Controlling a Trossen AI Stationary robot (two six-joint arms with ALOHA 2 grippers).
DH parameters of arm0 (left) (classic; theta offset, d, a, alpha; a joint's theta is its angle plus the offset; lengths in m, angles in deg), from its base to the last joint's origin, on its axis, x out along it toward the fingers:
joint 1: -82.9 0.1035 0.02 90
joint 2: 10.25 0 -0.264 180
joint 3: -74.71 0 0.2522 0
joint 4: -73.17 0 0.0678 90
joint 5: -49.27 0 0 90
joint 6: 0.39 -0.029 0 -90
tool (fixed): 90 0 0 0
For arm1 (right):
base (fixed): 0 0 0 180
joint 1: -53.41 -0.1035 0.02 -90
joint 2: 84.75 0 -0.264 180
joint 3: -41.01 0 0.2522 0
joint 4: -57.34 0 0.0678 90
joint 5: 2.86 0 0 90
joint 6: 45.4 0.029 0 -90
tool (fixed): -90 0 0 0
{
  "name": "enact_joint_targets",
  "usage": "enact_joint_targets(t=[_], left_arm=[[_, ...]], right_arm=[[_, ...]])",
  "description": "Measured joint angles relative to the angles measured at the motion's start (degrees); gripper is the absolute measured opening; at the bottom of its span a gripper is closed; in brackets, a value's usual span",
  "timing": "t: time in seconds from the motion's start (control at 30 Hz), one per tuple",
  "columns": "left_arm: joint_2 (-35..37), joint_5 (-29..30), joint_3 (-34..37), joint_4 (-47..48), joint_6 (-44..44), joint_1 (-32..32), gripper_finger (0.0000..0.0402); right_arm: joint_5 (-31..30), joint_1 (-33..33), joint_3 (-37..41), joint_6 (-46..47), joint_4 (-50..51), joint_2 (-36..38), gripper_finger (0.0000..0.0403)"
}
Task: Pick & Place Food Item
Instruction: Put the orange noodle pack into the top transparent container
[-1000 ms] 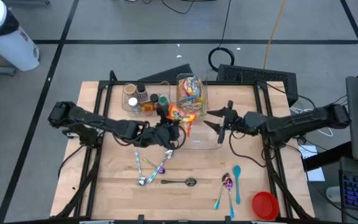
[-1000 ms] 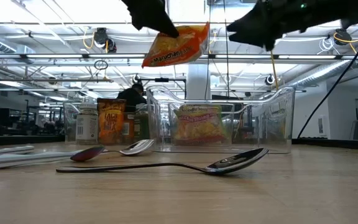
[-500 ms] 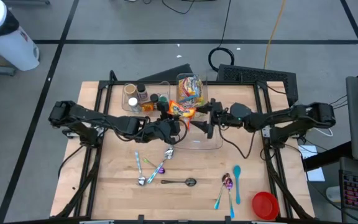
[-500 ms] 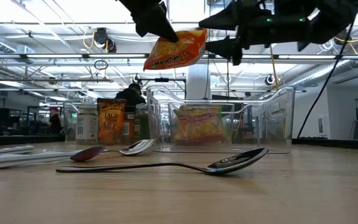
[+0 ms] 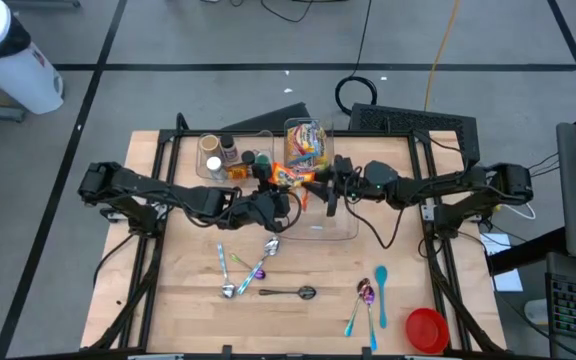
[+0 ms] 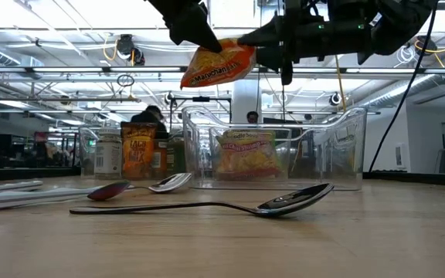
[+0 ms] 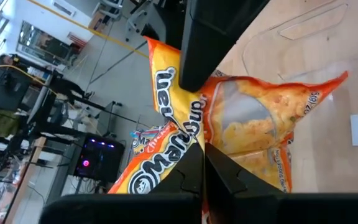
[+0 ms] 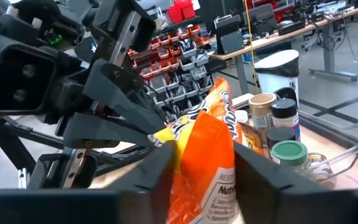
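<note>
Right hand (image 5: 320, 186) advanced, straddling ramen packet (image 5: 293, 177)

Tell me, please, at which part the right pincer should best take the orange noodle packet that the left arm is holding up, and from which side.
Probably the free crimped end facing the right pincer. The left pincer pinches the orange noodle packet near its other end, so it hangs tilted above the clear bin. Come level from the right arm's side, with the open fingers either side of the flat, thin edge.
</note>
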Motion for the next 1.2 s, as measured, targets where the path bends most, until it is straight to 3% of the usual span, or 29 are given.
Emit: enact_joint_targets(t=[0.2, 0.27, 0.53, 0.77, 0.93, 1.1, 1.2], left_arm=[[0.00, -0.13, 0.00, -0.06, 0.56, 0.00, 0.0015], [0.00, -0.14, 0.00, -0.08, 2.55, 0.00, 0.0016], [0.02, -1.16, 0.00, -1.07, 11.44, 0.00, 0.0035], [0.48, -3.59, 0.00, -1.63, 15.09, -0.32, 0.0156], [4.99, -5.66, 0.00, -1.05, 15.55, -2.39, 0.0239], [10.67, -5.66, -0.02, 3.10, 18.27, -4.29, 0.0284], [12.84, -5.68, -0.07, 8.64, 22.49, -4.65, 0.0295]], right_arm=[[0.41, 0.00, 0.00, -2.19, 0.15, 0.00, 0.0028], [1.47, -0.02, 0.00, -3.94, -0.06, 0.00, 0.0008], [1.60, 0.02, 0.00, -4.90, -0.90, 0.04, 0.0002], [1.75, 0.02, 0.00, -4.79, -0.75, 0.04, 0.0001], [3.26, 0.04, 0.02, -4.99, -0.10, 1.05, 0.0001], [2.57, 1.83, 0.02, -7.86, 4.16, 5.44, 0.0000], [-1.92, 4.26, 0.04, -10.67, 6.23, 8.33, 0.0000]])
